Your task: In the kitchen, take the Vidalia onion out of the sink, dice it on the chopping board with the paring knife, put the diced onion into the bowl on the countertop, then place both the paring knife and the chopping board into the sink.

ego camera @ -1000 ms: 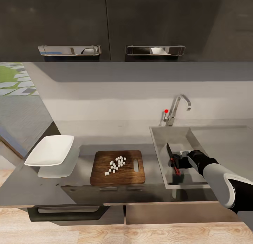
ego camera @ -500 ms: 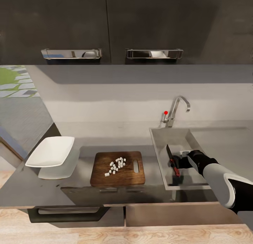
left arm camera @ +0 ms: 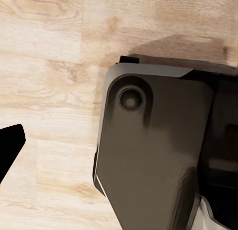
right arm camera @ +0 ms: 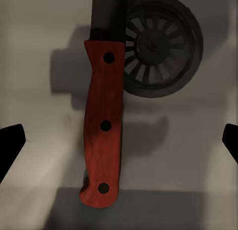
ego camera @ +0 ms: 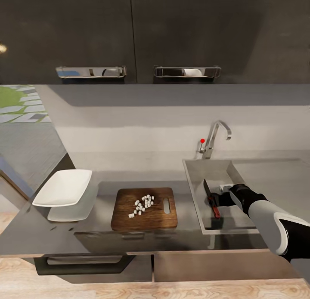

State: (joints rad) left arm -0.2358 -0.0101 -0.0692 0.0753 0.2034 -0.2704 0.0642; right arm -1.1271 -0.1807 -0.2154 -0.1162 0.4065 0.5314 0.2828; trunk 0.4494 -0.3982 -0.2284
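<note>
Our right gripper [ego camera: 219,198] hangs in the sink [ego camera: 196,178], fingertips spread wide, gripping nothing. From left: bowl [ego camera: 63,187], chopping board [ego camera: 144,208] bearing diced onion [ego camera: 142,204] — then paring knife [right arm camera: 103,140] on the basin floor.

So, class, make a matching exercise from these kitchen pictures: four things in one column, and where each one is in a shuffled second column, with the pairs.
Things:
1. paring knife
2. diced onion
3. bowl
4. chopping board

Places:
A. at the countertop's left end
B. on the board
C. in the sink
D. between bowl and sink

Pairs: 1-C, 2-B, 3-A, 4-D
</note>
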